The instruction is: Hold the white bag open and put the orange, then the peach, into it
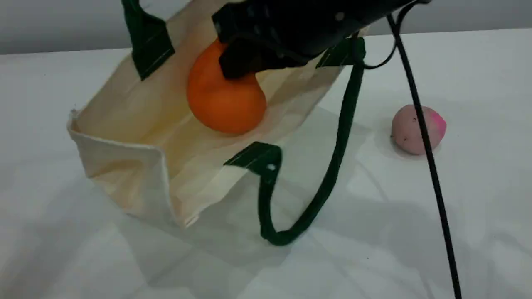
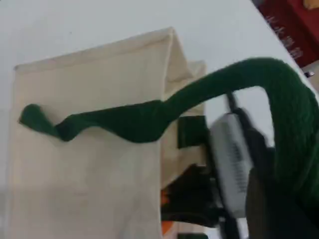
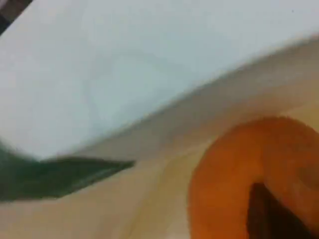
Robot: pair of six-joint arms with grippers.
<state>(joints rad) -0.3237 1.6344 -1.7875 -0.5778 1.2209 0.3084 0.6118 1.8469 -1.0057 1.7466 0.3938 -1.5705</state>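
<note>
While my right hand [image 1: 243,68] is pinching the orange [image 1: 224,101] over the open mouth of the white bag [image 1: 137,124], my left hand [image 2: 269,199], pressed together on the upper green strap [image 2: 149,119], lifts the far side. I judge the first step is nearly done: next I must release the orange inside, then fetch the peach [image 1: 417,129], lying on the desk [image 1: 478,207] at the right.
</note>
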